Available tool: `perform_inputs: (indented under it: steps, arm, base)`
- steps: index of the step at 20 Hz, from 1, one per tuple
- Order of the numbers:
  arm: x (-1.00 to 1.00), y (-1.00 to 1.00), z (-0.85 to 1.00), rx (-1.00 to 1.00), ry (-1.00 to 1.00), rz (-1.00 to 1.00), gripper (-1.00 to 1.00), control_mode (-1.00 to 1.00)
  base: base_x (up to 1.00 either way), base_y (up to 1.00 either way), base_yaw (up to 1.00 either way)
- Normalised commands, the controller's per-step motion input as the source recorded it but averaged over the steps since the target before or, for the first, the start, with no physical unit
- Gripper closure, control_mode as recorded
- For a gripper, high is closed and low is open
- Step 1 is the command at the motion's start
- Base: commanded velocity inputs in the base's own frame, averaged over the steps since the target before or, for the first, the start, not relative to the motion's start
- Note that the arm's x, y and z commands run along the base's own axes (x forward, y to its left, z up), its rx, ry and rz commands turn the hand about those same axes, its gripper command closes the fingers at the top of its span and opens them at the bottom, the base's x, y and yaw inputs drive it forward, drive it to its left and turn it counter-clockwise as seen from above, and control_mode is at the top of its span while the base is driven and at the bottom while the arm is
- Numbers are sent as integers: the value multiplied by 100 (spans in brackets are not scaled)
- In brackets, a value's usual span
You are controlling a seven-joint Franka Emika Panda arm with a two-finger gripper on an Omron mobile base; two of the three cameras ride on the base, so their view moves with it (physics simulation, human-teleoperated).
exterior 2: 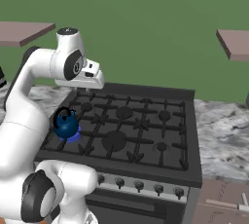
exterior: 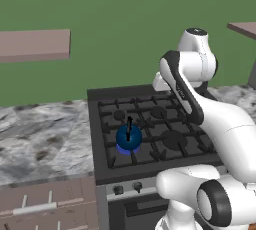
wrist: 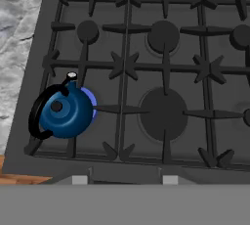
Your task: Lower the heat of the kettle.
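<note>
Kettle (exterior: 128, 138) sits on the front-left burner of the stove (exterior: 100, 124), upright, thin black handle arching over the blue body. A blue glow shows under its base in all three views, brightest at the edge of the kettle (wrist: 65, 114) in the hand view, where the spout tip points up and away from the front edge. In the right base view the kettle (exterior 2: 65, 123) lies at the near-left corner of the grates (exterior 2: 126, 128), just beyond the white arm (exterior 2: 29, 101).

Stove is dark, with several burners under black cast grates (wrist: 166, 67); the large centre burner (wrist: 163, 112) lies just to the right of the kettle in the hand view. A row of knobs (exterior 2: 138, 185) runs along the front panel below the cooktop; two of the knobs (exterior: 127, 188) show in the left base view, at the left end of the panel, below the kettle's corner.

Arm is folded above the stove with the hand held high, camera looking down on the cooktop. Gripper: two fingertips show at the bottom edge of the hand view, set wide apart, so it is open. Nothing is seen in its grasp.

Marbled grey counter (exterior: 40, 139) flanks the stove on both sides; green wall (exterior 2: 146, 33) behind, with brown shelves (exterior: 32, 44) mounted on it.
</note>
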Motion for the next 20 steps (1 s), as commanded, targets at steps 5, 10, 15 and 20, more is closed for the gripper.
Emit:
perform_inputs:
  steps: [5, 10, 15, 20]
  arm:
    - [0, -2, 0, 0, 0, 0, -100, 100]
    - [0, 0, 0, 0, 0, 0, -100, 100]
    - [0, 0, 0, 0, 0, 0, -100, 100]
    - [0, 0, 0, 0, 0, 0, -100, 100]
  base:
    - [-1, -19, 0]
    - [0, -52, 0]
    - [1, -46, 0]
    - [10, -40, 0]
